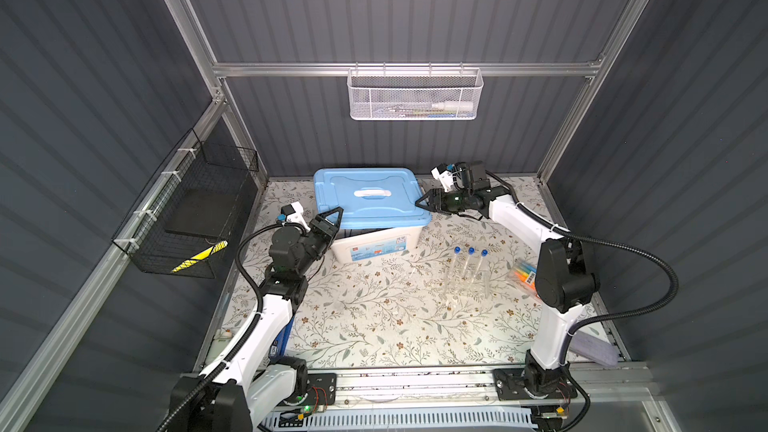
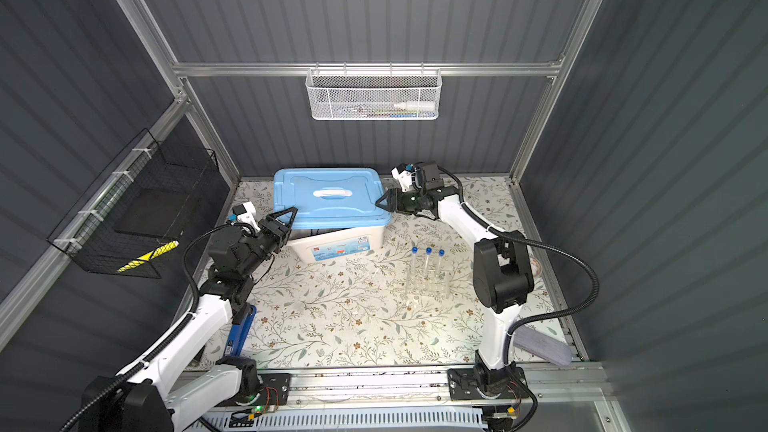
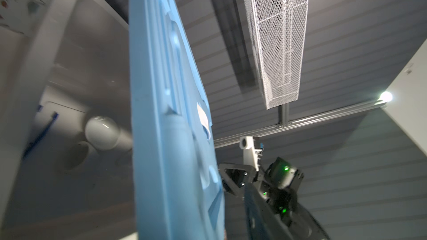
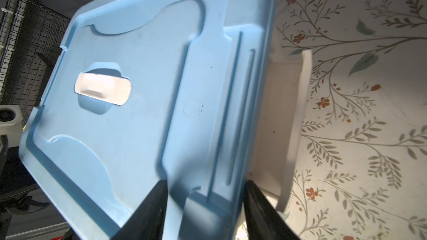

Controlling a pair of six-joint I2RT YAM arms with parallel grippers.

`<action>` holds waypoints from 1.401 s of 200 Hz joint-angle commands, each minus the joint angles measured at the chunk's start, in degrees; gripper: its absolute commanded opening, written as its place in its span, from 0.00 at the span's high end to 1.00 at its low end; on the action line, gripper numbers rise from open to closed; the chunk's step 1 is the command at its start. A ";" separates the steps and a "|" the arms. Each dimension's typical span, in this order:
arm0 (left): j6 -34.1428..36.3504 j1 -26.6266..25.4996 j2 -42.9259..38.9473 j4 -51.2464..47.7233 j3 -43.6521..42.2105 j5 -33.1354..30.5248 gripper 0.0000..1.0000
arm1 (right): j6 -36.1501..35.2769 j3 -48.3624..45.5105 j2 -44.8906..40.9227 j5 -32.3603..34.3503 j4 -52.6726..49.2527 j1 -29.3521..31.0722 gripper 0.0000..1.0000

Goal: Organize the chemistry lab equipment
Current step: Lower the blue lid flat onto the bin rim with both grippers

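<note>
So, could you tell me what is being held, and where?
Cannot tell: the right gripper straddles the lid's right edge, and the left gripper sits at its left corner.

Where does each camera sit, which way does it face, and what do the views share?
Top views: high at the front, looking down and back over the floral table; both arms, left gripper and right gripper show.
Left wrist: on the left arm beside the white bin, looking along the blue lid towards the right gripper; own fingers unclear.
Right wrist: on the right arm, facing the lid's top; its black fingers straddle the lid's edge.
Shared: all views show the lid.
</note>
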 commanded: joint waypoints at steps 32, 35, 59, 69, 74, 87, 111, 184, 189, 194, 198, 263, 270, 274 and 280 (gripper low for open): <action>12.12 0.04 -4.92 -19.40 7.27 -4.12 0.32 | -2.57 4.84 2.05 1.75 -6.86 0.94 0.49; 12.79 0.04 -5.03 -20.56 7.77 -4.26 0.31 | -2.74 4.81 1.97 1.91 -7.00 1.01 0.49; 16.98 0.04 -5.84 -29.72 11.16 -6.49 0.25 | -3.95 5.05 1.77 2.95 -8.15 1.08 0.49; 18.05 0.04 -6.45 -32.25 11.79 -7.08 0.24 | -4.74 5.22 1.79 3.49 -8.91 1.12 0.49; 18.32 0.04 -6.91 -33.01 11.90 -7.24 0.24 | -5.11 5.23 1.70 3.74 -9.08 1.12 0.49; 18.64 0.04 -8.17 -34.41 11.75 -7.62 0.24 | -5.99 5.19 1.56 4.00 -9.30 1.12 0.49; 19.32 0.02 -10.13 -39.14 12.25 -10.16 0.24 | -7.41 5.75 1.70 4.63 -10.48 1.12 0.49; 22.75 0.13 -9.43 -46.25 14.98 -14.83 0.13 | -7.89 5.81 0.18 5.82 -10.40 1.17 0.41; 23.19 0.11 -8.86 -46.39 15.20 -14.99 0.12 | -7.69 5.80 -0.01 5.82 -10.37 1.05 0.38; 23.38 0.21 -8.32 -46.64 15.52 -15.40 0.11 | -7.41 5.85 -0.21 5.95 -10.29 0.85 0.34; 23.44 0.28 -7.90 -47.05 15.86 -15.86 0.09 | -7.21 5.86 -0.38 6.04 -10.05 0.66 0.33; 25.01 7.47 -0.97 -42.53 16.31 -7.54 0.00 | -2.28 5.73 0.22 0.44 -5.04 -3.89 0.03; 25.32 7.73 -0.06 -42.08 16.22 -7.23 0.00 | -1.62 5.65 0.67 -0.48 -4.58 -4.36 0.02; 25.48 7.77 0.47 -41.70 16.22 -7.02 0.00 | -1.29 5.56 0.92 -1.08 -4.55 -4.56 0.02; 25.75 7.78 1.19 -41.09 16.22 -6.61 0.00 | -0.99 5.52 1.28 -1.71 -4.52 -4.82 0.02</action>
